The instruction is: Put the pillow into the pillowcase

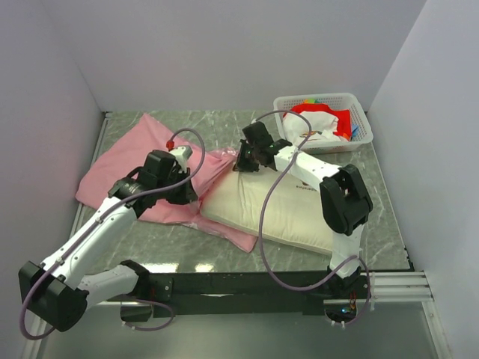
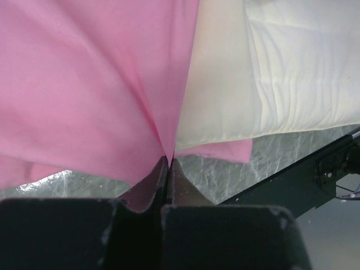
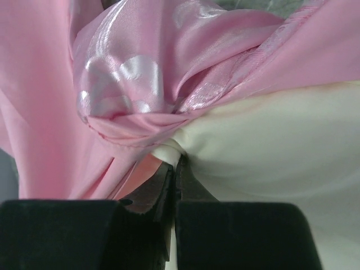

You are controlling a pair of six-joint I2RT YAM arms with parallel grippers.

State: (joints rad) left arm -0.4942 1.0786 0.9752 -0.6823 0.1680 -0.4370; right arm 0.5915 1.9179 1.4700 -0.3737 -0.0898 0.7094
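On the marbled counter (image 1: 378, 194) the pillow (image 1: 299, 209) lies flat, right of centre, and its left end seems to sit just inside the mouth of the pillowcase (image 1: 120, 161), whose pink bulk lies off to the left and is mostly unfilled. The left claw (image 1: 188, 196) is clenched on the near part of the pink hem, and the right claw (image 1: 241, 163) is clenched on the far part, at the pillow's back corner. By my reading the step in hand is drawing the sack over the cushion. To do it well, both grips should hold firm and travel together to the right along the pillow's length, keeping the upper layer lifted a little so the thin cloth slides rather than bunches. The corners are where it is likely to snag. The top view alone shows how much pillow is bare and that a white basket (image 1: 359, 112) of clothes stands well clear behind. The left wrist view shows the pinch holds only pink cloth, with a pink layer under the cream edge. The right wrist view shows shiny gathered folds and a nub of cream at the fingertips, though I cannot tell whether the pillow's corner is pinched along with the hem
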